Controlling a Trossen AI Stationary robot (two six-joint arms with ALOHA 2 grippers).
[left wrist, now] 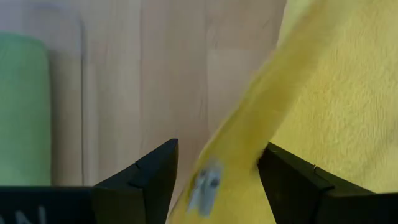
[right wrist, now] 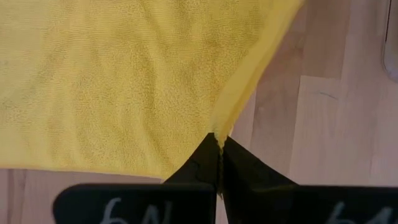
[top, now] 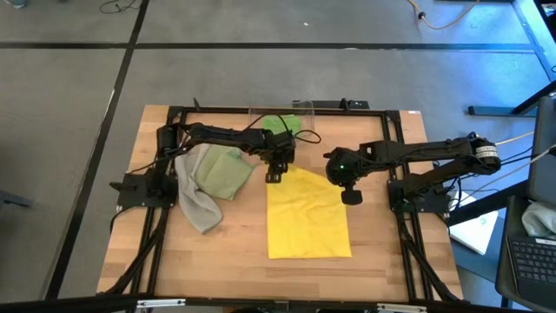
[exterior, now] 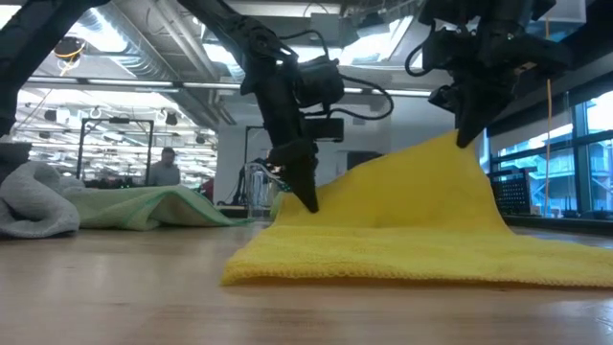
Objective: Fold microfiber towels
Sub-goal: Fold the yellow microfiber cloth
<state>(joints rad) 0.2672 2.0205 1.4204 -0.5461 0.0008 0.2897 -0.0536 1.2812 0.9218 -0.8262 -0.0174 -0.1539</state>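
The yellow towel point(top: 308, 217) lies spread on the table's middle, with its far right corner raised. My right gripper point(top: 352, 196) is shut on that corner, which forms a peak in the low view point(exterior: 467, 142). My left gripper point(top: 273, 176) points down at the towel's far left corner, open. Its two fingers stand on either side of the towel's edge, where a small grey label point(left wrist: 208, 183) shows. A grey towel point(top: 195, 204) and a pale sage green towel point(top: 223, 171) lie bunched at the left. A bright green towel point(top: 282, 124) lies at the far edge. My left gripper point(left wrist: 217, 152) has the yellow towel's far left edge point(left wrist: 239, 134) between its open fingers; whether a finger touches the cloth I cannot tell. My right gripper pinches the towel's far right corner point(right wrist: 219, 134) between its shut fingertips, coming steeply from above. The corner is lifted clear. The cloth slopes down from it to the part lying on the table point(exterior: 402, 259).
A clear plastic bin point(top: 300, 108) stands at the far edge by the bright green towel. The black frame point(top: 261, 110) runs around the table. Bare wood point(top: 391, 252) shows to the right of the yellow towel and along the near edge.
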